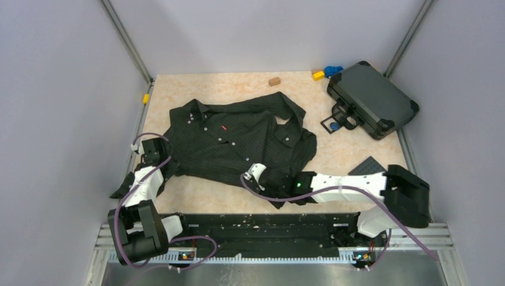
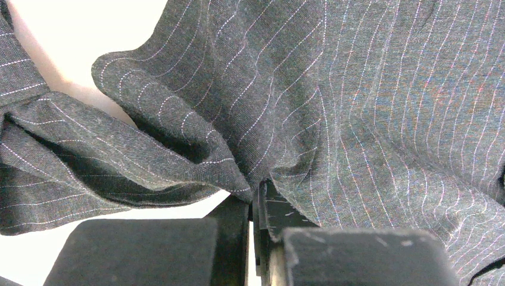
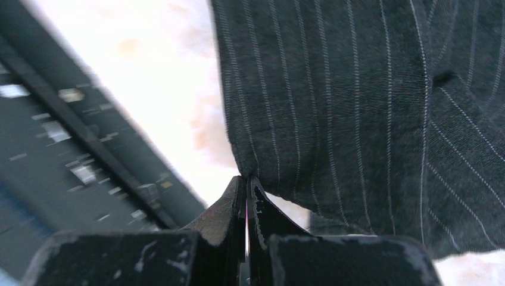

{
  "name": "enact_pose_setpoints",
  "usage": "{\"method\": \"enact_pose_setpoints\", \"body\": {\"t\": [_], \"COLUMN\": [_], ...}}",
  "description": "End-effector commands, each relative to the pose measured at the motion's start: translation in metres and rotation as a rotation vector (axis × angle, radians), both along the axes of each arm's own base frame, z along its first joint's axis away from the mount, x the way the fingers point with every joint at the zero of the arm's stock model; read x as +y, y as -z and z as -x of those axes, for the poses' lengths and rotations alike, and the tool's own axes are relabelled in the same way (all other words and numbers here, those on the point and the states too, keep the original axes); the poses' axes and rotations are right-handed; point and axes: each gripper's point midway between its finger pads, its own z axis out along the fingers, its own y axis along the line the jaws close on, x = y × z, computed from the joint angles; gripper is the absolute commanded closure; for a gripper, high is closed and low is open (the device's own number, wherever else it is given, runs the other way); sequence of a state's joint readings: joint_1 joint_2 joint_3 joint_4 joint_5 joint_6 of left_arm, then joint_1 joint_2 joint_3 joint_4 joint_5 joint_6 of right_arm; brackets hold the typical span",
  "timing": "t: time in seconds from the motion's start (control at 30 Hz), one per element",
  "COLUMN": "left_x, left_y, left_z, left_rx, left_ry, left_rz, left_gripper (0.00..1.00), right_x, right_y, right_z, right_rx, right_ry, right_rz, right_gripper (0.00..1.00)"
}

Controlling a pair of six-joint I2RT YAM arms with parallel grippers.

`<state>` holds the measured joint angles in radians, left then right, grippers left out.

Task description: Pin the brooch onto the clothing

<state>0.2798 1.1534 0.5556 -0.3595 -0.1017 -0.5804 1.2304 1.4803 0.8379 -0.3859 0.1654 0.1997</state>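
Left pincer [image 2: 257, 202]: clenched on a fold of the black pinstriped long-sleeved shirt [image 1: 238, 140] at its left edge; we read this grip as an anchor.
Right pincer [image 3: 246, 189]: clamped on the shirt's near hem, just above the beige tabletop [image 1: 196, 196]; we judge that the two grips serve to spread the cloth flat.
Shirt: front up, collar away from the arms, rumpled.
Tiny red bar-shaped brooch: apparently on the shirt's front, well apart from the pincers; we cannot be certain.
Stage: pinning not begun, we judge.
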Motion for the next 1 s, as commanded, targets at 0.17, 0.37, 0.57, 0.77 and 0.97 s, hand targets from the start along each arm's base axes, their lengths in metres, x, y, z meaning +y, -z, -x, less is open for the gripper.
{"method": "enact_pose_setpoints", "body": {"t": [0.17, 0.37, 0.57, 0.77, 0.97], "left_x": [0.004, 0.004, 0.009, 0.018, 0.016], "left_y": [-0.033, -0.039, -0.048, -0.07, -0.097], "left_z": [-0.023, -0.024, -0.02, -0.015, -0.012], "left_rx": [-0.124, -0.145, -0.164, -0.209, -0.212], "left_ry": [-0.006, -0.014, -0.043, -0.068, -0.012], "left_rz": [-0.007, -0.01, -0.033, -0.089, -0.163], "left_gripper": [1.0, 1.0, 1.0, 0.73, 0.43], "right_x": [0.037, 0.063, 0.067, 0.069, 0.027], "right_y": [-0.044, -0.055, -0.051, -0.084, -0.096], "right_z": [0.097, 0.141, 0.149, 0.11, 0.012], "right_rx": [0.354, 0.501, 0.526, 0.332, 0.142], "right_ry": [-0.258, -0.393, -0.408, -0.265, 0.056], "right_rz": [-0.262, -0.373, -0.361, -0.373, -0.325], "right_gripper": [1.0, 1.0, 0.83, 0.27, 0.17]}}
